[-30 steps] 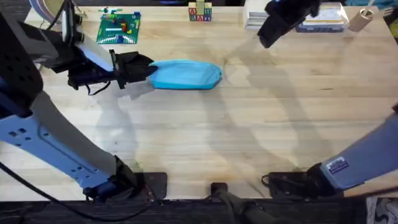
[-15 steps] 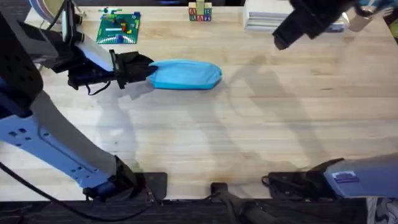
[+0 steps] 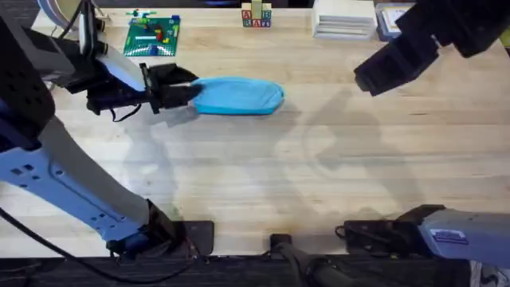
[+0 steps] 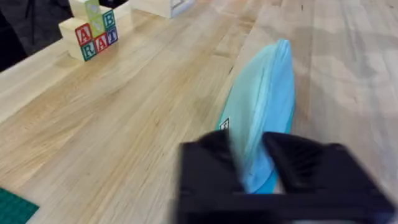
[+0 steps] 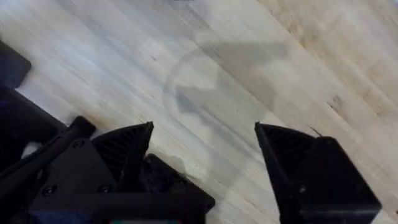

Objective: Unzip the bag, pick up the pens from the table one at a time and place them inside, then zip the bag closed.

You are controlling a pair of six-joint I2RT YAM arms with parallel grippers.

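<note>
Light blue bag [image 3: 237, 96]; pale wood-grain table [image 3: 263, 175]; black pincer [image 4: 254, 163]; green board [image 3: 152, 37].

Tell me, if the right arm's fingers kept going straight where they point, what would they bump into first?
Probably just the bare table. The right gripper is open, and wood grain lies between and ahead of its fingers, though how far off is unclear.

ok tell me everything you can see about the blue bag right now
The bag is a light blue, oblong pouch of soft fabric, lying lengthwise on the wood-grain table toward its far left part. It looks plump and closed, though the zipper itself is hard to make out. A small white tag shows on its side near the left end. The left gripper is starting to open around its left end, black fingers on both sides of the fabric. Nothing else touches it.
</note>
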